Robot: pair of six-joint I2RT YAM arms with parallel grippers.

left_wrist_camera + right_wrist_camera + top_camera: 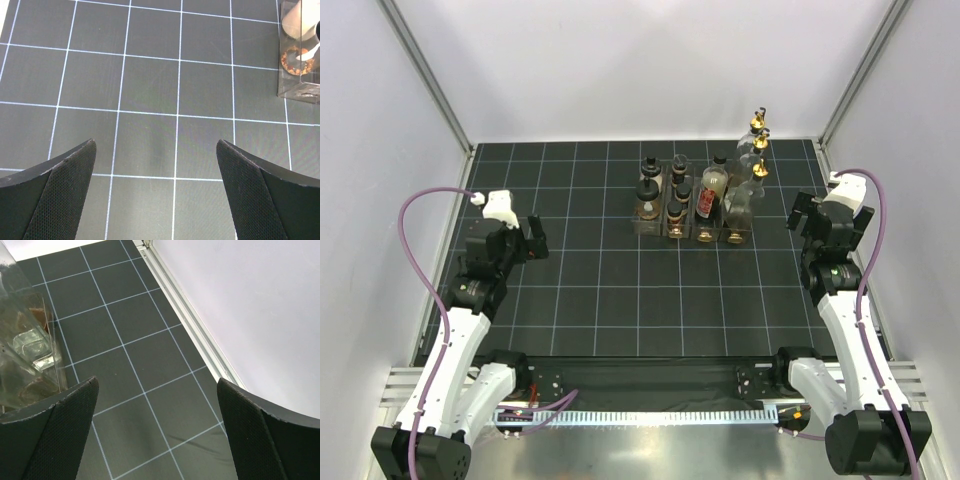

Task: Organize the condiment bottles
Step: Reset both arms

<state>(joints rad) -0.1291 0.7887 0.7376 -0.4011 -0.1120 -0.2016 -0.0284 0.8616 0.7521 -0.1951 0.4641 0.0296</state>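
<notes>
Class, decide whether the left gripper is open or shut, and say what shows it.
Open. In the left wrist view the left gripper has its fingers wide apart, with only mat between them.

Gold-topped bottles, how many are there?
3. They stand in a row by the far right end of the rack: back bottle, middle bottle, front bottle. More may be hidden behind these.
</notes>
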